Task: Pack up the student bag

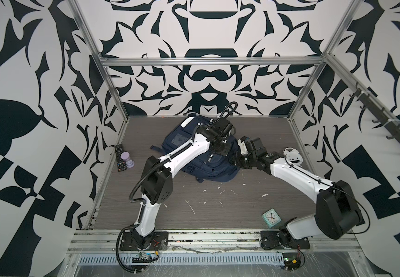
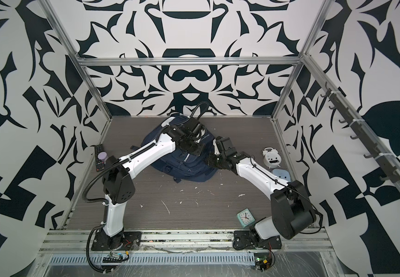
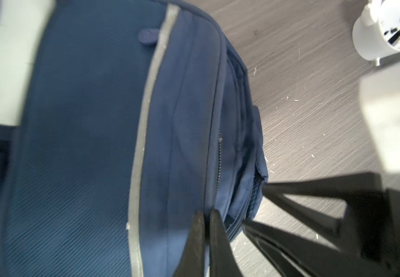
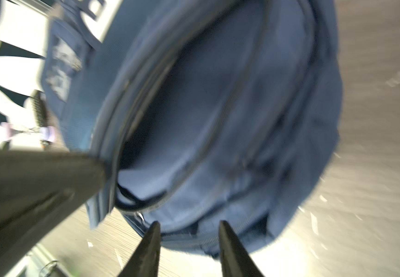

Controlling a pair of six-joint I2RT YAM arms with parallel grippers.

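Left jaws were pressed together, pinching the zipper edge of the student bag (image 3: 182, 120), which lay on the worktop (image 1: 218, 203) toward the back. Right jaws hung spread and empty near its mouth. If that thin pinch slipped, the mouth could sag shut.

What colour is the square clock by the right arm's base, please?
The clock is mint green; clearest in a top view.

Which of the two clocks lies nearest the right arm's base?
The mint square clock, right beside that base at the front; the white round alarm clock sits much farther back.
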